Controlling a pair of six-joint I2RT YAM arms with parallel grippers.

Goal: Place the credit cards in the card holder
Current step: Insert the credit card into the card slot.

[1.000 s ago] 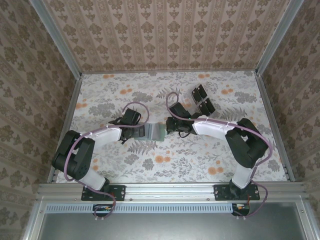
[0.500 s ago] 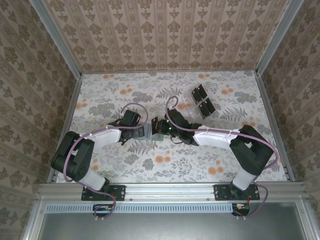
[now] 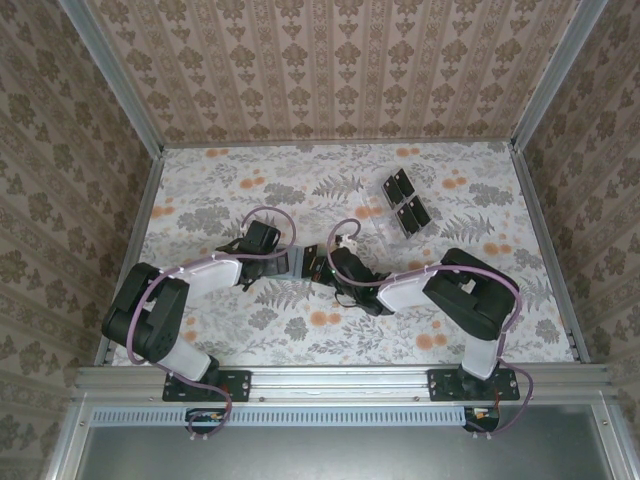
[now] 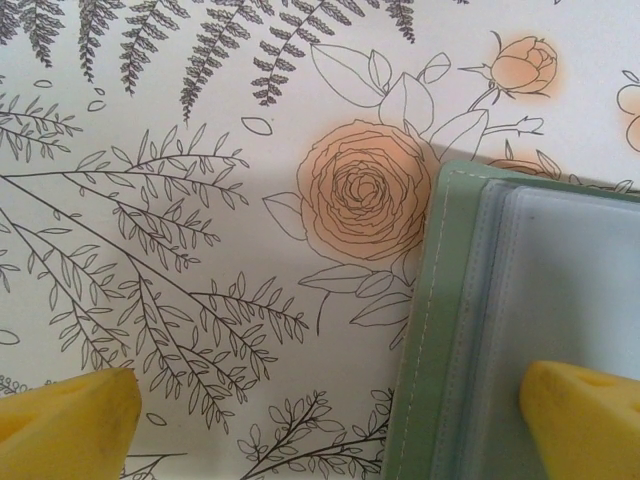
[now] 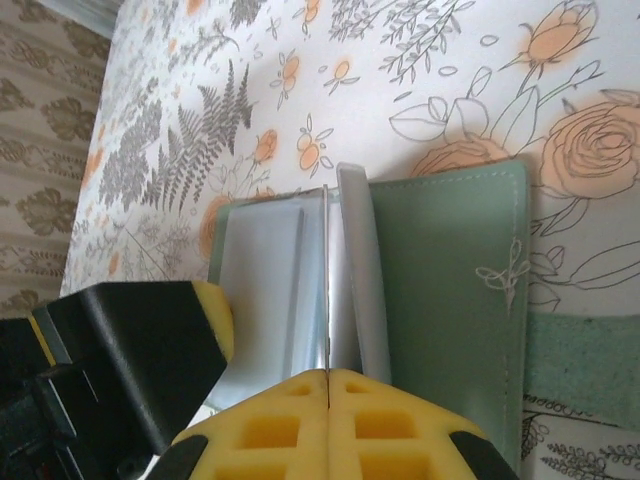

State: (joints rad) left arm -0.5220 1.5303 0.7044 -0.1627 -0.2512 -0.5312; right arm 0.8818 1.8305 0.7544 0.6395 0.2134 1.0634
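Reaching in from the near-left edge of the desk (image 3: 200, 190) with the left arm, toward desk middle. Showing left gripper (image 3: 283, 262) released, jaws spread wide. In the left wrist view, placing one yellow fingertip (image 4: 62, 428) over bare floral desk and the other (image 4: 585, 420) over a clear pocket of the holder (image 4: 432, 330). Straddling the holder's stitched left edge. Touching or just above: cannot tell.

Finding the holder at desk middle, lying open and flat between the two grippers, well apart from every desk edge. Showing sage-green cover with a small sprig mark in the right wrist view, clear pockets beside it.

Meeting the holder from the right with the right gripper (image 3: 320, 266). Showing it clenched, yellow pads (image 5: 270, 430) pressed together. Pinching a black card, its edge running straight into the seam between the pads and standing up off the cover. Catching the left gripper's black and yellow finger just beside it in the same view.

Bending the right arm in from the near-right edge, elbow over the right half of the desk.

Leaving the other cards (image 3: 400, 185) toward the far-right part of the desk, black, in two pairs, sitting tilted at a clear tray (image 3: 378, 208). Sitting well apart from the holder and both grippers.
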